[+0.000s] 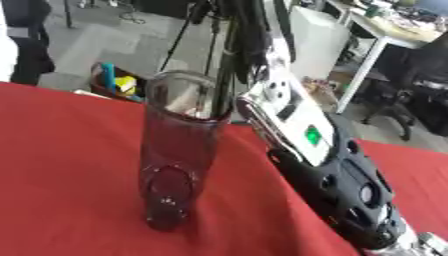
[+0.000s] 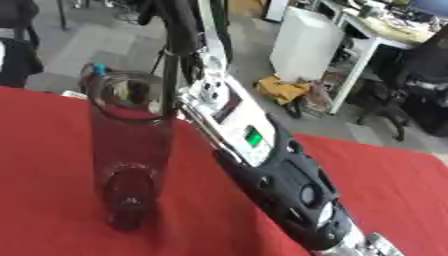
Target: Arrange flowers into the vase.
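Observation:
A tall clear glass vase (image 1: 179,150) stands upright on the red tablecloth (image 1: 61,165), left of centre. My right arm (image 1: 332,165) rises from the lower right corner past the vase's right side. Its dark right hand (image 2: 178,27) is above the vase rim at the top edge, blurred. A thin dark stem (image 2: 164,80) hangs straight down from that hand into the vase mouth. No bloom shows within the views. The left hand is out of view.
The table's far edge runs diagonally just behind the vase. Beyond it on the floor are a bin of coloured things (image 1: 114,82), a tripod (image 1: 182,35), a white desk (image 1: 385,40) and an office chair (image 1: 411,95). A person in dark clothes stands at far left.

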Motion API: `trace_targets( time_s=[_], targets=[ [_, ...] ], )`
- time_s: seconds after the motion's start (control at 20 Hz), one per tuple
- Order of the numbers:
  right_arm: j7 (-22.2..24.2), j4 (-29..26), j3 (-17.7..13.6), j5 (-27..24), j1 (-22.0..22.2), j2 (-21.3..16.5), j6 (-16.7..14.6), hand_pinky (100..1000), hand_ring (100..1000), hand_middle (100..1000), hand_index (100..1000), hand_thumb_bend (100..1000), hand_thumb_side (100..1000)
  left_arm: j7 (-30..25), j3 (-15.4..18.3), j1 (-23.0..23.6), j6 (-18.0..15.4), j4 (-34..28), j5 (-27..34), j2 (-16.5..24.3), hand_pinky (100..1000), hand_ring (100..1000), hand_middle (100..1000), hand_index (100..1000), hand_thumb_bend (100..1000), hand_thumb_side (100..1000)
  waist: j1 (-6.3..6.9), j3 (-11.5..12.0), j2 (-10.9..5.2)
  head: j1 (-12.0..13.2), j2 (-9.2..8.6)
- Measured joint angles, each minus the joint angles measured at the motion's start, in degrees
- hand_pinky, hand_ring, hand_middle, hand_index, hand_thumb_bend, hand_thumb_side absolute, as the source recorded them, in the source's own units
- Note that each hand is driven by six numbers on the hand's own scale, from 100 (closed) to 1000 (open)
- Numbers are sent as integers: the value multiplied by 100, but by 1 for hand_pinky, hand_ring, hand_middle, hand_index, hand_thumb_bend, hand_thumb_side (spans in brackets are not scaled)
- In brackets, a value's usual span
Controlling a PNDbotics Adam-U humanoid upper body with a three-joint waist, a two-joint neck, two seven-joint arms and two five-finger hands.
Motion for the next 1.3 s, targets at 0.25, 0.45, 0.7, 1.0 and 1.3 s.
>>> trace_targets(
  time_s=[0.25,0.45,0.7,1.0,1.3],
  targets=[
    [64,-5,-8,112,8,0,304,357,468,168,166,100,829,-8,0,0,-5,0,4,0,838,932,871,894,100,1000,0,-12,-7,1,1],
    [-3,-77,-34,-3,-29,0,364,364,470,170,174,100,837,-27,0,-1,2,0,19,-2,839,932,871,894,100,1000,0,-22,-49,1,1],
    [-62,-135,-35,-92,-23,0,403,410,494,197,257,100,840,-38,0,-2,3,0,28,-3,839,932,870,891,100,1000,-1,-23,-69,1,1],
    [110,-234,-35,139,91,-3,654,443,521,229,281,100,834,-41,0,-3,5,0,40,-3,839,933,871,892,100,1000,-47,-36,-80,5,1],
    [350,-310,-36,448,174,-8,938,466,541,247,310,100,819,-47,0,-12,5,0,49,-3,839,933,873,891,100,1000,-48,-46,-111,5,3]
  ],
)
